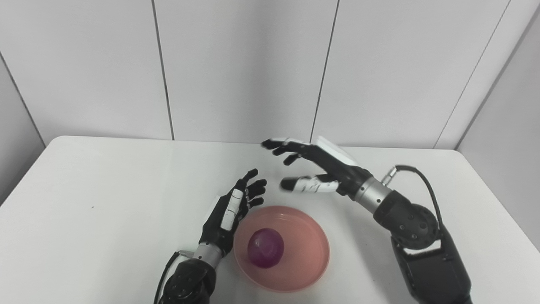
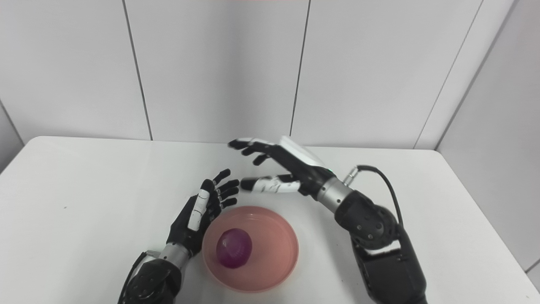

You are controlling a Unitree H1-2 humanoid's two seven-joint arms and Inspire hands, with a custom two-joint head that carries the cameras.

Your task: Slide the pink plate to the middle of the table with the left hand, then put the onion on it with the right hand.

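Nearest the camera in the left eye view, the plate (image 1: 282,249) sits on the table near the picture's bottom edge, roughly centred left to right. An onion (image 1: 265,247), purple and round, lies in the plate a little toward 9 o'clock of its centre. At the plate's 9 o'clock rim the left hand (image 1: 231,211) rests, fingers spread and pointing toward 1 o'clock, holding nothing; whether it touches the rim I cannot tell. Off the plate's 1 o'clock, the right hand (image 1: 314,166) hangs raised above the table, fingers apart and thumb spread below them, empty.

From the right eye view the plate (image 2: 270,274) holds the onion (image 2: 234,248) the same way. Beside the rim lies the left hand (image 2: 201,211), splayed. Up at 1 o'clock the right hand (image 2: 280,164) is wide and clear of both plate and onion.
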